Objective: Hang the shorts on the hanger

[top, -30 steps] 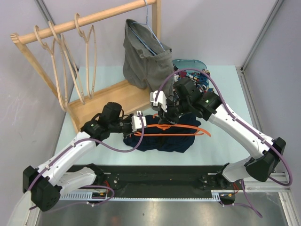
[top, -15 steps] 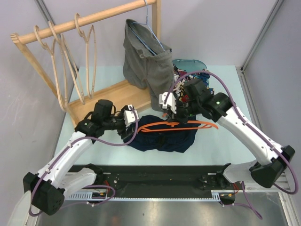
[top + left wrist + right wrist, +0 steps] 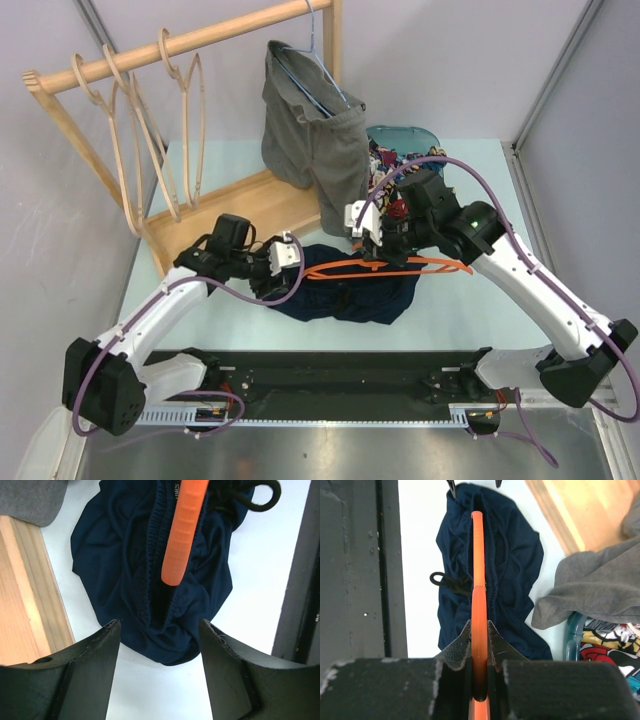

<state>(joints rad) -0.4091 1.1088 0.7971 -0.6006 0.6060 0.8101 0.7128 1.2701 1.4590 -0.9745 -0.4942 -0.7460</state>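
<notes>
- Since a sec ago the right gripper (image 3: 375, 252) has carried the hanger (image 3: 410, 266) a bit toward the back-right. The left gripper (image 3: 290, 252) has come down a touch toward the shorts (image 3: 345, 298).
- Top cam only: we get the whole layout. The shorts are bunched on the table (image 3: 470, 200) at mid-front w/ the hanger lying across their upper edge. Behind them, grey shorts (image 3: 315, 140) hang from a blue wire hanger (image 3: 322, 60) on the wooden rack (image 3: 240, 205).
- Right wrist cam only: its fingers (image 3: 455, 655) are pinched tight on the orange bar, which runs straight along the elastic waistband. A black drawstring loop (image 3: 445, 579) sticks out beside it.
- Left wrist cam only: jaws spread wide w/ nothing gripped, hovering over the shorts' near end. The orange tip sits over the waistband.
- Can't tell if that tip is inside the waistband or just resting on top, tbh.
- We can't make out the hanger's hook in any view.
- The tub (image 3: 571, 635) of patterned clothes is only partly in shot, behind the right arm.
</notes>
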